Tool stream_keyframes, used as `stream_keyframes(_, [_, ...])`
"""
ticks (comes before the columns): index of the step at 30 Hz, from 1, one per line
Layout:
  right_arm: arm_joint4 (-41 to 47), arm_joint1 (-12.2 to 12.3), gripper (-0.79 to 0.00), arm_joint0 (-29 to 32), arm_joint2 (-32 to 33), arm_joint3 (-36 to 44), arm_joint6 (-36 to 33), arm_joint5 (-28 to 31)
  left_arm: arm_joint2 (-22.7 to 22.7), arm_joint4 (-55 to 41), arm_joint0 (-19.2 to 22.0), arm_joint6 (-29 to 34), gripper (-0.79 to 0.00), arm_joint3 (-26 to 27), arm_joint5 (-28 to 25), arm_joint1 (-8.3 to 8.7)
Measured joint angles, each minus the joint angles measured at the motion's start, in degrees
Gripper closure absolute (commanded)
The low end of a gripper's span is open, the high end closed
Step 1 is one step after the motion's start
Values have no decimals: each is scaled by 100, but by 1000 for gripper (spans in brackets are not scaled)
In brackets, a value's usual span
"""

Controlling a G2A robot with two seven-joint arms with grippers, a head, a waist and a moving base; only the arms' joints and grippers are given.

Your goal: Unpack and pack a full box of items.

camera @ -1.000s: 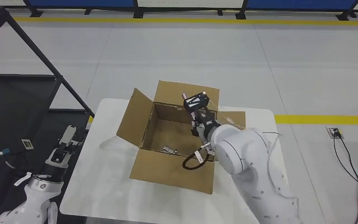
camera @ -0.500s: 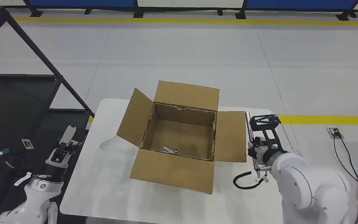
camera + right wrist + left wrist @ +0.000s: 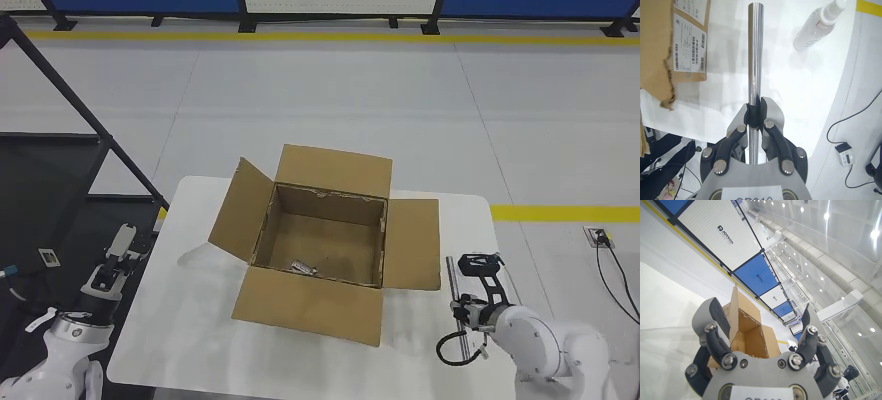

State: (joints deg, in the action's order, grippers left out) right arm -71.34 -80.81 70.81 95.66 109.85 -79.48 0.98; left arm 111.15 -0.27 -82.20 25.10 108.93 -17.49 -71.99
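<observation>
1. Cardboard box (image 3: 310, 305) sits mid-bench (image 3: 200, 330), flaps open, w/ one small item (image 3: 300, 267) on its floor.
2. My R end effector (image 3: 755, 111) is clamped on a shiny metal rod (image 3: 755, 56) at the bench's right side, just beside the box's right flap.
3. White bottle (image 3: 815, 28) stands on the bench near the rod's far end.
4. My L end effector (image 3: 761, 309) is spread wide, nothing in it, off the bench's left edge, facing the box.

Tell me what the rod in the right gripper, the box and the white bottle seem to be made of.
The rod is likely polished steel or chromed metal: it is mirror-bright, with sharp reflections along its length. The box is corrugated cardboard, matte brown with ragged, torn flap edges. The bottle is probably plastic, smooth white with a soft sheen, though the look leaves that open.
</observation>
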Motion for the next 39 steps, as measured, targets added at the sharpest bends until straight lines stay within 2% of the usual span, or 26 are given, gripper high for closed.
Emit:
stream_keyframes(16, [-354, 107, 0, -1318, -374, -2581, 769, 87, 0, 0, 0, 0, -785, 0, 0, 0])
stream_keyframes(25, [-382, 143, -6, -1771, -575, -3367, 871, 83, 0, 0, 0, 0, -785, 0, 0, 0])
stream_keyframes(30, [-355, 162, -252, -1836, -641, -3481, 886, 57, 0, 0, 0, 0, -785, 0, 0, 0])
stream_keyframes(39, [-252, 209, -308, -1709, -656, -3203, 864, -36, 0, 0, 0, 0, -785, 0, 0, 0])
